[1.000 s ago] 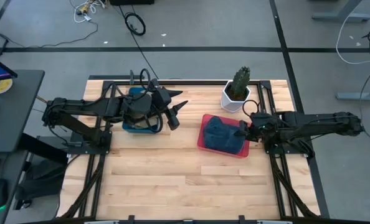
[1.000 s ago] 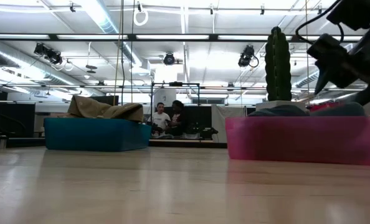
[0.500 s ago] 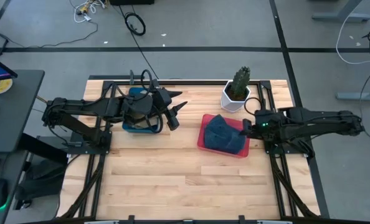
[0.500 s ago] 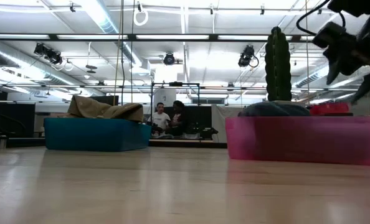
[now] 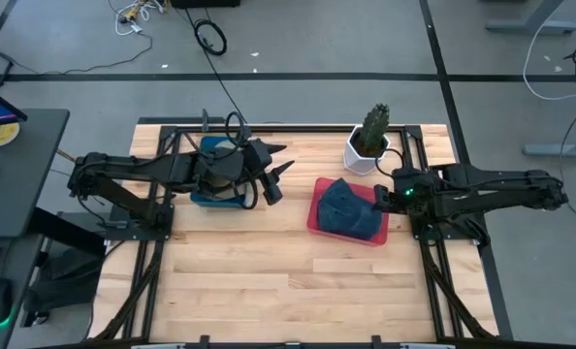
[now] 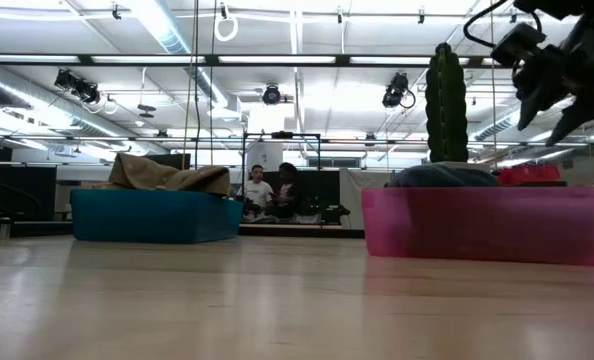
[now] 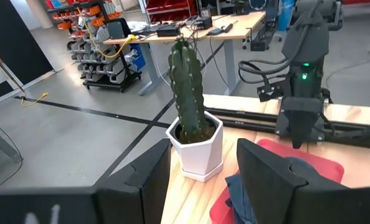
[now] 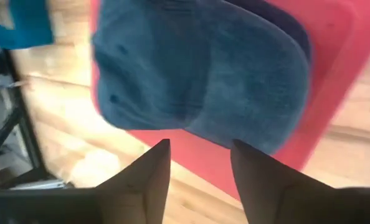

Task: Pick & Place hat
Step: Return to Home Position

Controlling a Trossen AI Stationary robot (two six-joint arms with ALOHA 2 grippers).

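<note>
The right pincer [image 5: 387,195] is still at the red bin's 3 o'clock edge, but from table height it has climbed well clear of the bin wall. Its fingers stand apart with nothing between them, and the blue cap [image 5: 349,207] lies loose in the bin just right of the surface's centre. I'd take that to mean the placing is over and only the retreat remains. The left pincer [image 5: 280,163], also spread and empty, hangs over the 3 o'clock side of the blue bin [image 6: 157,216] at about 10 o'clock, having barely stirred. From above, that arm covers most of the blue bin, so the brown cap [image 6: 167,174] shows clearly only from table height, heaped above the rim. A darker edge peeks from beneath the blue cap; whether that is another cap I cannot tell.
</note>
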